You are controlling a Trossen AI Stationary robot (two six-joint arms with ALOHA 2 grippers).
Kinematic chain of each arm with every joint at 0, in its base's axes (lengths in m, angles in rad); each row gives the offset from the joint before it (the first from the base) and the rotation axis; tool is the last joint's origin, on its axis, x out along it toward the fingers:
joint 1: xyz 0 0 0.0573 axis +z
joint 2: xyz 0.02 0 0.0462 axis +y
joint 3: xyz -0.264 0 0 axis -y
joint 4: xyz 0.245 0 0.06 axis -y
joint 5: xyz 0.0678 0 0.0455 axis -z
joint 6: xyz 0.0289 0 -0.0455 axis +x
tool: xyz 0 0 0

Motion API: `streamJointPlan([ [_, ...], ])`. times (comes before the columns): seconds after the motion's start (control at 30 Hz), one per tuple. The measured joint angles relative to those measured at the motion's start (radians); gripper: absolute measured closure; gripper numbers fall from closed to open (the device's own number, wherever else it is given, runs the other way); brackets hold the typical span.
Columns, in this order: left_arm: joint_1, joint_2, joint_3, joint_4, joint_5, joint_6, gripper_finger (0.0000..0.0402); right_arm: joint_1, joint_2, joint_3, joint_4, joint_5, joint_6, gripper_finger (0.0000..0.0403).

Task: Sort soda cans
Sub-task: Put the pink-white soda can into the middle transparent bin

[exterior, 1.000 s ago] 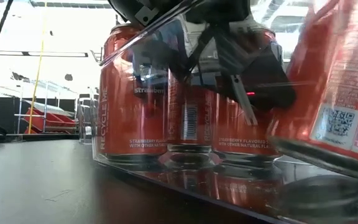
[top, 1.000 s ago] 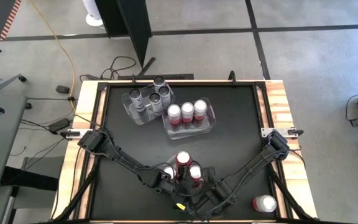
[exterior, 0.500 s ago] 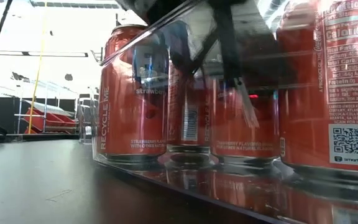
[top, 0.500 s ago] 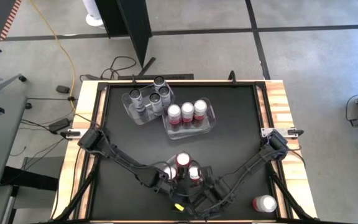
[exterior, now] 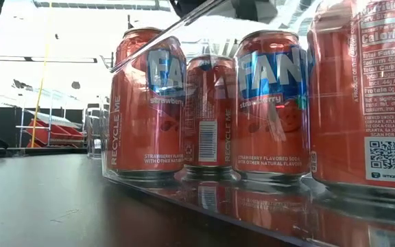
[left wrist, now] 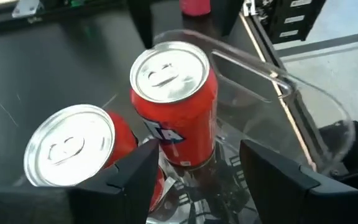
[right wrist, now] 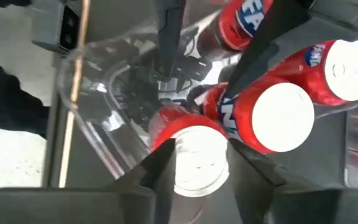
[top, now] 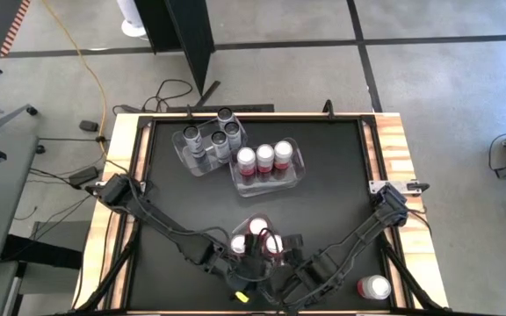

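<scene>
I see both my left hand (top: 232,263) and right hand (top: 281,263) open beside four red soda cans (top: 255,239) in a clear bin (left wrist: 303,93).

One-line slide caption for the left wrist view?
Left gripper open behind a red soda can standing in a clear bin, another can beside it.

— How's your light from above?
— Even and soft; the black table (top: 323,193) throws hardly a shadow, and the can tops glare white.
— And your low view?
— Strongly backlit. The room behind is blown out, the red cans (exterior: 146,103) stand sharp in the middle, and the nearest can (exterior: 365,96) at the edge looms large and softer. The clear bin (exterior: 204,182) mirrors them.
— Your wrist views?
— Right wrist: the can lid (right wrist: 199,160) is washed out, fingers blurred. Left wrist: crisp lids, gentle sheen.
</scene>
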Motion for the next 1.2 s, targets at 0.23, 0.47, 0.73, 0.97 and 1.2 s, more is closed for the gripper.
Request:
streamJointPlan([
  [0.23, -0.011, -0.073, 0.0, 0.001, -0.019, 0.077, 0.0178, 0.067, -0.016, 0.04, -0.104, -0.002, 0.169, 0.0161],
  [0.47, -0.013, -0.141, 0.0, 0.001, -0.031, 0.152, 0.0178, 0.209, -0.07, 0.027, -0.111, 0.071, 0.451, 0.0144],
  [0.73, -0.019, -0.198, -0.001, 0.073, -0.019, 0.214, 0.0179, 0.299, -0.065, -0.129, 0.02, 0.287, 0.536, 0.0142],
  [0.97, -0.014, -0.247, -0.001, 0.209, -0.003, 0.287, 0.0267, 0.239, -0.063, -0.205, 0.366, 0.553, 0.097, 0.0149],
  [1.2, -0.017, -0.312, -0.001, 0.198, -0.08, 0.35, 0.0395, 0.206, -0.064, -0.205, 0.404, 0.676, -0.076, 0.0287],
])
